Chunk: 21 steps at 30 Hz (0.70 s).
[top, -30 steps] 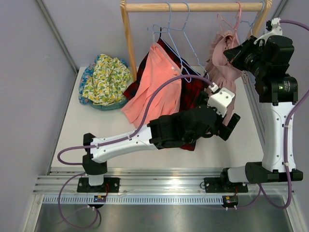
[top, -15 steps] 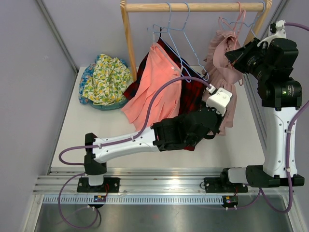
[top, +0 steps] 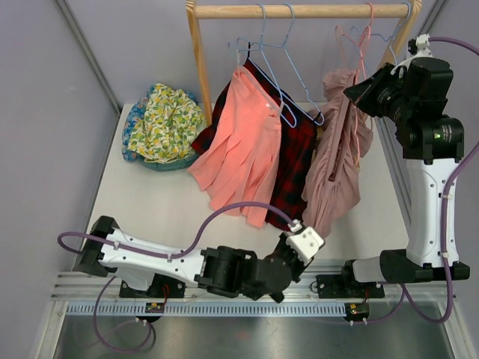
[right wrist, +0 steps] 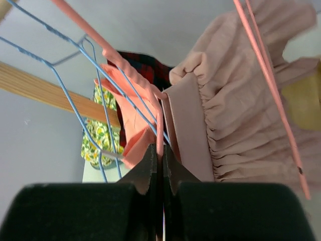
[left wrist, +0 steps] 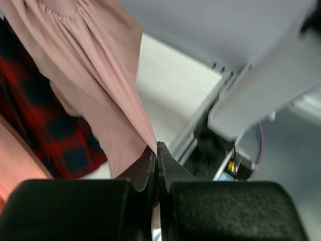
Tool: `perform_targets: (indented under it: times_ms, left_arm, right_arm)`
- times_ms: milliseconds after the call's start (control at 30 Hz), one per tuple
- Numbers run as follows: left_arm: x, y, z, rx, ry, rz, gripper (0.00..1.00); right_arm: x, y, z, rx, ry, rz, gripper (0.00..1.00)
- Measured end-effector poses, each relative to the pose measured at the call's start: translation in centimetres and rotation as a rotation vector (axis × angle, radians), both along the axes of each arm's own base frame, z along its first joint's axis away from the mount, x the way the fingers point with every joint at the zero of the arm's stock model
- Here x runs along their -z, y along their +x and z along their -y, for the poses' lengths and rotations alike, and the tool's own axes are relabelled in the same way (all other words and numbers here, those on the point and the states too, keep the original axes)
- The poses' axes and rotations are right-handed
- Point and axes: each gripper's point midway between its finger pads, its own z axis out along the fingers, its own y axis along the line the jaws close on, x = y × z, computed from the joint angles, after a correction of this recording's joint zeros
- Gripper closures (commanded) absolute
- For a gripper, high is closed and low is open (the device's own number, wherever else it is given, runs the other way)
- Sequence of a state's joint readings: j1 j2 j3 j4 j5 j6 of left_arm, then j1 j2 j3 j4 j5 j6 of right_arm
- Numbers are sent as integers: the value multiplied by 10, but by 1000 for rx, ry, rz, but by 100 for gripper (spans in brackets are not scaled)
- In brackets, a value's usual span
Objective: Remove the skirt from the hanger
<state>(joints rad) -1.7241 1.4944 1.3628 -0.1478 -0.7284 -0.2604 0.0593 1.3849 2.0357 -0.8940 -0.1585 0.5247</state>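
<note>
A dusty-pink skirt (top: 338,153) hangs from a pink wire hanger (top: 359,36) at the right end of the rail. It is stretched down and toward the near edge. My left gripper (top: 316,226) is well above the table, by its front, and shut on the skirt's hem. In the left wrist view the fabric (left wrist: 100,75) runs into the closed left gripper (left wrist: 156,148). My right gripper (top: 354,90) is up by the rail. In its wrist view the right gripper (right wrist: 161,150) is shut on the pink hanger (right wrist: 125,80), beside the skirt's gathered waistband (right wrist: 241,110).
A coral skirt (top: 239,142) and a red plaid garment (top: 296,161) hang on blue hangers (top: 278,52) from the wooden rail (top: 299,10). The rail's post (top: 200,67) stands left of them. Floral cloth (top: 161,123) lies at the back left.
My left arm has drawn back from mid-table to the near edge. Its gripper has shut on the pink skirt's hem and pulled the fabric down and taut. The right gripper has stayed on the hanger.
</note>
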Motion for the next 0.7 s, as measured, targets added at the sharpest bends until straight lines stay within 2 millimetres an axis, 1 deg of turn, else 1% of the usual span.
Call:
perform_targets:
  times_ms: [33,100,200,267,367,433,467,533,567,633,700]
  left_arm:
    - [12,-8,-7,6,21,-2,100]
    - [33,-14,-19,-8,52,-13,100]
    - [54,-14,-34,-48,82,-35,100]
    - [61,-12,-42,-79,95,-45,100]
    - [62,-1,-51,-131,117,-39,100]
    - [56,13,-54,-168,133,-31,100]
    - [49,23,-56,-191,139,-25,100]
    - [31,44,-56,-232,127,-19,100]
    - [22,54,-57,-251,119,-17,100]
    - [1,82,-61,-301,97,-21,100]
    - [-18,121,-71,-374,83,-26,100]
  right_arm:
    - [3,-1,0,0,-1,-14,100]
    - [9,-5,-2,-8,0,-43,100]
    - [17,-10,-5,-25,1,-80,100]
    - [20,-12,-7,-34,3,-92,100]
    - [20,-16,-11,-61,11,-99,100]
    - [19,-22,-14,-79,16,-96,100]
    - [18,-27,-14,-85,18,-89,100]
    - [17,-44,-14,-91,21,-66,100]
    - [16,-57,-13,-90,21,-58,100]
    - [6,-85,-11,-90,20,-27,100]
    - [-7,-119,-8,-90,12,9,100]
